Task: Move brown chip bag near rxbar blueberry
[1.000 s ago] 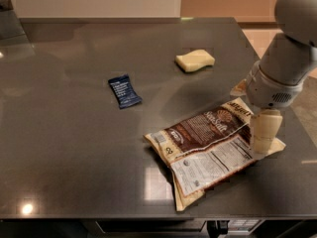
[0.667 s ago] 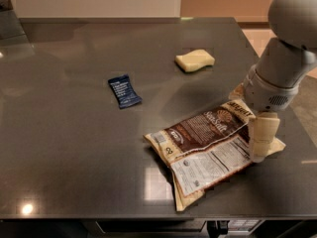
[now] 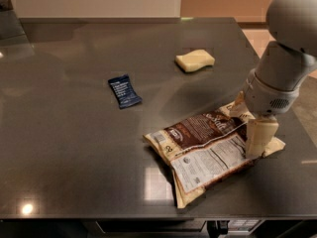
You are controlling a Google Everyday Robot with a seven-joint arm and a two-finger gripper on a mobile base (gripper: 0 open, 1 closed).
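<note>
The brown chip bag (image 3: 208, 152) lies flat on the dark table (image 3: 74, 157) at the front right, label panel facing up. The rxbar blueberry (image 3: 124, 90), a small navy wrapper, lies to its upper left, well apart from it. My gripper (image 3: 249, 122) is down at the bag's right end. Its cream fingers (image 3: 260, 135) stand apart, one on each side of the bag's edge. It is open, and the bag rests on the table.
A pale yellow sponge (image 3: 194, 60) lies behind the bag toward the back of the table. The table's right edge (image 3: 297, 128) runs close beside the gripper, and the front edge is just below the bag.
The upper arm has shifted slightly downward. The gripper stays at the bag's right end, and the bag has not moved.
</note>
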